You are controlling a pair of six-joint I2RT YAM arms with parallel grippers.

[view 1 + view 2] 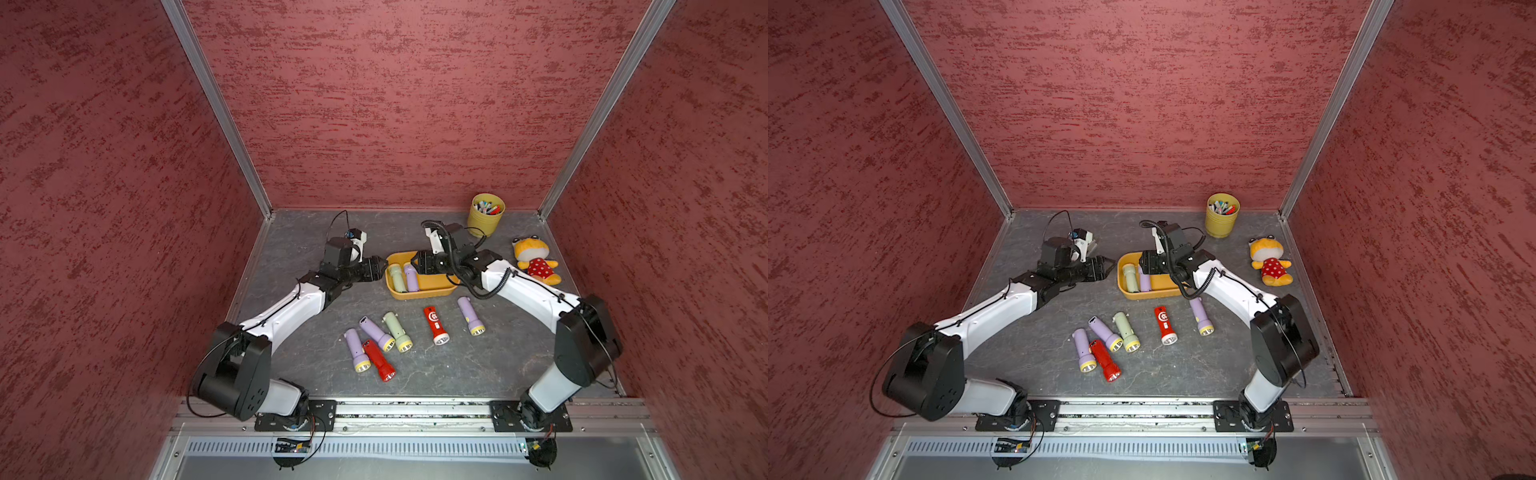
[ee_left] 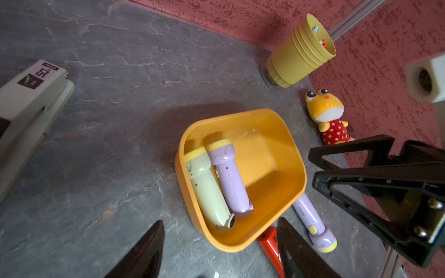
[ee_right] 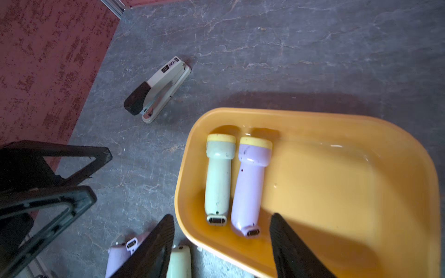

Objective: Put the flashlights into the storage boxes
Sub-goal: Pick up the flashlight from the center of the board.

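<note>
Nearest the arm bases, 6 flashlights lie loose on the table (image 1: pixel 457 365), heads toward the near edge. In a cluster of 4, a lilac flashlight (image 1: pixel 357 349) touches a plain red flashlight (image 1: pixel 378 359), with a second lilac flashlight (image 1: pixel 376 332) and a green flashlight (image 1: pixel 397 331) just beside them. To their right lie the emblem flashlight (image 1: pixel 435 324) and a lone lilac flashlight (image 1: pixel 471 315), which is near the tray's front wall.

Beyond them, the orange tray (image 1: pixel 419 294) holds 2 more at its left end, touching side by side, heads toward the far wall: the stored green flashlight (image 3: pixel 218 183) and the stored lilac flashlight (image 3: pixel 248 187).

The left gripper (image 1: pixel 383 268) sits just outside the tray's left end, jaws apart and empty. The right gripper (image 1: pixel 415 262) hangs over the tray, jaws spread and gripping nothing. In the right wrist view, the 2 stored flashlights lie below and between its fingers (image 3: pixel 154 240).

Farther back are the stapler (image 3: pixel 157 89), the plush toy (image 1: pixel 536 259) and, at the back wall, the yellow cup (image 1: pixel 485 222) holding pens (image 1: pixel 487 206).
</note>
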